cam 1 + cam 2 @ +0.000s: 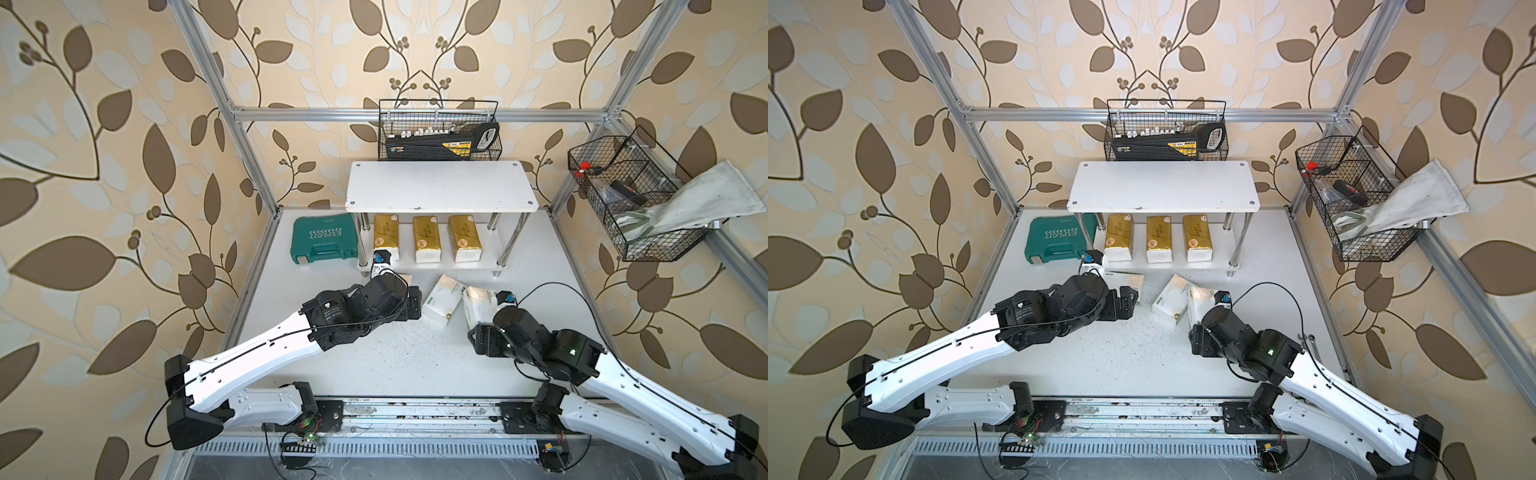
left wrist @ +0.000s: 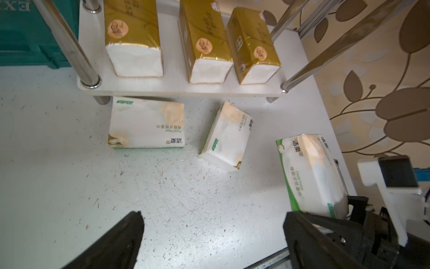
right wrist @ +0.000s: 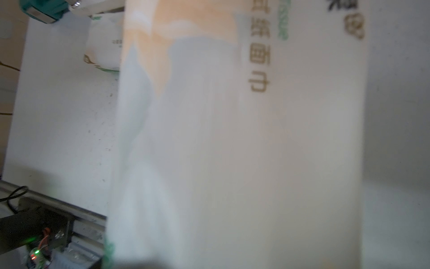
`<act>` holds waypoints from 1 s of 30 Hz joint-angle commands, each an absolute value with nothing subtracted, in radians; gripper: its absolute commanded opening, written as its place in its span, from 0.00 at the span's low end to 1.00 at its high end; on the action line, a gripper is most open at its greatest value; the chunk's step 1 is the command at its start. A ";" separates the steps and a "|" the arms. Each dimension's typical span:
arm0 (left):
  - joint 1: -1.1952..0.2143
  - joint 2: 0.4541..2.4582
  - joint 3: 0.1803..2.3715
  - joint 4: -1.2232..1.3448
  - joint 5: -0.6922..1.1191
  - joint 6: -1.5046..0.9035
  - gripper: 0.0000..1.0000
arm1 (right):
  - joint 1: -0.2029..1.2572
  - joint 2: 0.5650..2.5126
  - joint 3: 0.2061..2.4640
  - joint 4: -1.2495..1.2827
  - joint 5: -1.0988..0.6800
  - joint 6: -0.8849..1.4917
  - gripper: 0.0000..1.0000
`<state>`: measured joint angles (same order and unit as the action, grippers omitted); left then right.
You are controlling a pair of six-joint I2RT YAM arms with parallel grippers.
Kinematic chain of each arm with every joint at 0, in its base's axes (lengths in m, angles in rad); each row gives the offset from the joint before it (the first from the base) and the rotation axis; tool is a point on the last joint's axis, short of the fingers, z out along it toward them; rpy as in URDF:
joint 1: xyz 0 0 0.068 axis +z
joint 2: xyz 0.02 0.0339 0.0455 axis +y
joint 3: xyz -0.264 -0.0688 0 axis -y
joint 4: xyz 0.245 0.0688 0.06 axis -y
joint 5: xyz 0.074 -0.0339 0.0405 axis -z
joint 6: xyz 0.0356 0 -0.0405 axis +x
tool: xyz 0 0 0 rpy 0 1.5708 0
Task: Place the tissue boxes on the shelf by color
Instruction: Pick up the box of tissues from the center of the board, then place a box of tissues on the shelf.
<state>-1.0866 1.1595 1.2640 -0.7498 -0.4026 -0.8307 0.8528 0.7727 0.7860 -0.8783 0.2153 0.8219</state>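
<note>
The shelf stands at the back of the table. Three gold tissue boxes sit side by side on its lower board; its top board is bare. Two white tissue boxes lie on the table in front of it: one against the shelf's front edge, one in the middle; a third is held up off the table to the right. My right gripper is shut on the near end of that right box, which fills the right wrist view. My left gripper hangs open over bare table, near the left white box.
A teal tool case lies left of the shelf. One black wire basket hangs behind the shelf, holding a saw. Another hangs on the right frame with a grey cloth draped over it. Aluminium frame posts stand at the table's corners.
</note>
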 commanded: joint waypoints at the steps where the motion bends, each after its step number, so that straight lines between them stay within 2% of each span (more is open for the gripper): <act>1: -1.049 1.196 1.396 -0.789 -0.409 -0.720 0.99 | 0.859 0.774 0.930 -0.999 0.189 0.729 0.78; 7: -0.963 1.285 1.607 -0.814 -0.341 -0.618 0.99 | 0.858 0.885 1.223 -1.079 0.201 0.624 0.78; 13: -0.854 1.383 1.819 -0.881 -0.277 -0.510 0.99 | 0.827 1.033 1.487 -1.053 0.270 0.484 0.81; 16: -0.814 1.434 1.934 -0.928 -0.246 -0.471 0.99 | 0.737 1.123 1.623 -1.038 0.227 0.418 0.81; 24: -0.769 1.572 2.151 -0.996 -0.199 -0.437 0.99 | 0.376 1.392 1.981 -1.101 0.023 0.313 0.81; 30: -0.762 1.622 2.189 -1.011 -0.167 -0.445 0.99 | 0.294 1.559 2.162 -1.158 -0.009 0.276 0.81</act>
<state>-0.7715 1.6108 2.1548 -0.9882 -0.2016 -0.4664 0.3050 1.5230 2.0991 -1.1145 0.0334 0.3233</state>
